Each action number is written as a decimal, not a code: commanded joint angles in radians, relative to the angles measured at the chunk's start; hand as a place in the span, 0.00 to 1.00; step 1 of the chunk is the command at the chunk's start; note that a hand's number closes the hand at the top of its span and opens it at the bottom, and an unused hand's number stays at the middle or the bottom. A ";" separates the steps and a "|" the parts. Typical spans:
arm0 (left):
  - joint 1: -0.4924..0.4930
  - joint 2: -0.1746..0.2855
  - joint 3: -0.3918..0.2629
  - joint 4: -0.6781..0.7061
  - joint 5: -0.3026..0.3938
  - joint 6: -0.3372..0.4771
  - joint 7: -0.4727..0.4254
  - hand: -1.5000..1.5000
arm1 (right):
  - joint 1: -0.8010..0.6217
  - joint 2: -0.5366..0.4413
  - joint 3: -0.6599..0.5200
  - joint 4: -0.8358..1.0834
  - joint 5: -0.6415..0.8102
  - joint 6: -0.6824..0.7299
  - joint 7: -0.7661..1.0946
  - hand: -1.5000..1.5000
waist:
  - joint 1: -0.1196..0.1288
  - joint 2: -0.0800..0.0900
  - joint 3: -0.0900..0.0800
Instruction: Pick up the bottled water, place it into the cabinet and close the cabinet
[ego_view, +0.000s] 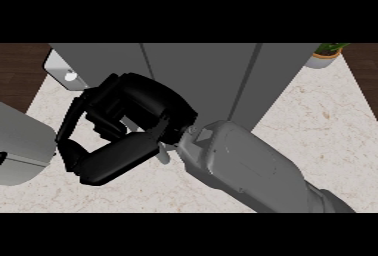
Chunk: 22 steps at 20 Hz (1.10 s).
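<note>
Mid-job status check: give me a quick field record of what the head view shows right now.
right hand: in front of the cabinet's left part, above the counter
left hand: not in view
cabinet: grey, top centre; open or closed cannot be told
bottled water: not visible
potted plant: top right, beside the cabinet
counter: pale marble

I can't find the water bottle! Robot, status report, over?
Right robot hand at grey cabinet front; left out of view. Bottled water not visible, maybe hidden by hand.
</note>
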 joint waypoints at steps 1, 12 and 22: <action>0.036 -0.017 0.034 -0.072 0.002 0.008 0.038 0.00 | 0.035 -0.029 -0.067 0.077 0.035 0.095 -0.059 1.00 | -0.005 -0.002 0.001; -0.002 -0.081 -0.004 -0.033 -0.075 0.002 0.049 0.00 | -0.004 -0.102 -0.175 0.276 0.219 0.020 -0.193 1.00 | -0.011 0.002 0.000; -0.019 -0.045 0.026 -0.062 -0.016 -0.014 0.117 0.00 | -0.031 -0.151 -0.233 0.299 0.246 0.003 -0.219 0.00 | -0.010 0.000 0.000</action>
